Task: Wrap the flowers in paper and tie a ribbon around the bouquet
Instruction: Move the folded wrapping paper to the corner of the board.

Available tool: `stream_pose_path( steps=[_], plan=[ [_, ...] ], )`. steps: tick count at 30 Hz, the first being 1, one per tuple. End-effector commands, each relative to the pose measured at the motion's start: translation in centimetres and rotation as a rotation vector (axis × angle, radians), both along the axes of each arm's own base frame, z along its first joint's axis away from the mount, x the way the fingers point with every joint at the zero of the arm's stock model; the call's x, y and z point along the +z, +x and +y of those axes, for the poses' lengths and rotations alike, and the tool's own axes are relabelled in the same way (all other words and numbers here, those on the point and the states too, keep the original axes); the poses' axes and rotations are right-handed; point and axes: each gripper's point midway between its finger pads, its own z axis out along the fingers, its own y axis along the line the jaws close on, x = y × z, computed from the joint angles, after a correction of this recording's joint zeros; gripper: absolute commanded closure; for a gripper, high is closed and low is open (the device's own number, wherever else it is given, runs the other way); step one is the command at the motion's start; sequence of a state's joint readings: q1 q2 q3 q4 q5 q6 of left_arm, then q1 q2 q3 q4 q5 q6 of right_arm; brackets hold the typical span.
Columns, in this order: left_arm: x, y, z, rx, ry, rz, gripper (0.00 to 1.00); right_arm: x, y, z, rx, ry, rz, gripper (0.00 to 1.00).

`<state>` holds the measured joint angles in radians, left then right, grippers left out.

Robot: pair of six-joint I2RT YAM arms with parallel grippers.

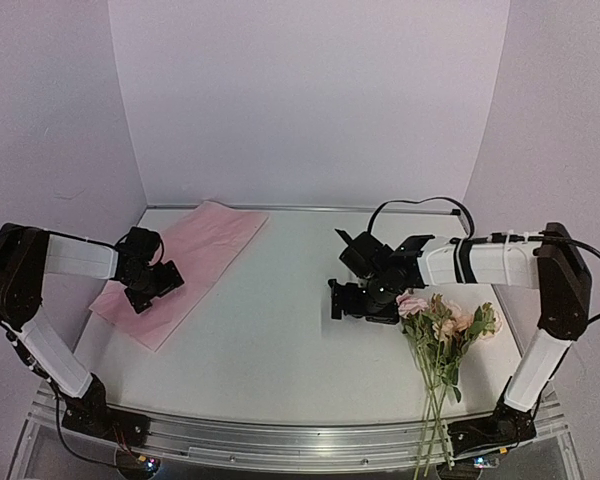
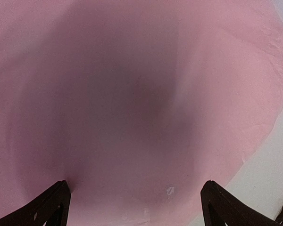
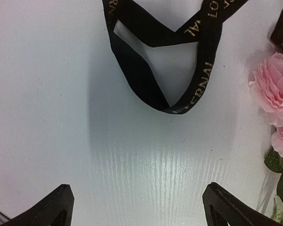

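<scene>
- My left claw (image 2: pixel 136 184) is released, both fingers spread wide with nothing between them. It hangs low over the paper (image 1: pixel 205 250).
- The paper lies flat on the far left of the table (image 1: pixel 280 340), slanting from the back edge toward the near left. Its near corner comes close to the table's left edge.
- In my left wrist view pink fills nearly everything. The sheet's edge curves down the right side, with bare table in the upper and lower right corners.
- My right claw (image 3: pixel 137 186) is released too, its fingers wide apart over bare white tabletop and gripping nothing.
- The ribbon (image 3: pixel 134 70) lies just ahead of my right fingers. It is a black loop with gold lettering, and its rounded end points back toward me. Another bit of it shows at the upper right, close above a pink rose.
- The flowers (image 1: pixel 445 325) lie on the near right of the table, just beside my right claw. The blooms face the middle and the stems run out over the near edge.
- Flowers and paper are well apart, and the flowers are not yet wrapped.
- Between the paper's right edge and my right claw is a broad stretch of bare table.
- The walls (image 1: pixel 310 100) close in at the back and on both sides.
</scene>
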<state>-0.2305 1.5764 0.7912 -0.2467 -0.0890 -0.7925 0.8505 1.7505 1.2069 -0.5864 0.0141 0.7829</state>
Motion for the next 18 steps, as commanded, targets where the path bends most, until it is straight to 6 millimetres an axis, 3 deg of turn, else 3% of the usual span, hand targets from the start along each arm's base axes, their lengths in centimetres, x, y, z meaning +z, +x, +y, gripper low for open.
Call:
stream_pose_path(
  steps=[1, 7, 13, 18],
  plan=[
    [-1.2, 0.6, -1.8, -0.008, -0.099, -0.01, 0.0, 0.0, 1.6, 1.1, -0.009, 0.028, -0.019, 0.02],
    [-3.1, -2.5, -3.5, -0.033, -0.094, 0.074, 0.0, -1.8, 1.7, -0.7, -0.083, 0.021, 0.01, 0.02],
    [-3.5, -5.9, -6.4, -0.086, -0.104, 0.122, 0.0, -3.7, -0.3, -4.2, -0.144, -0.032, 0.04, 0.02],
    [-3.7, -7.3, -7.7, -0.125, -0.118, 0.142, 0.0, -4.9, -1.1, -7.7, -0.211, -0.073, 0.06, 0.02]
  ],
)
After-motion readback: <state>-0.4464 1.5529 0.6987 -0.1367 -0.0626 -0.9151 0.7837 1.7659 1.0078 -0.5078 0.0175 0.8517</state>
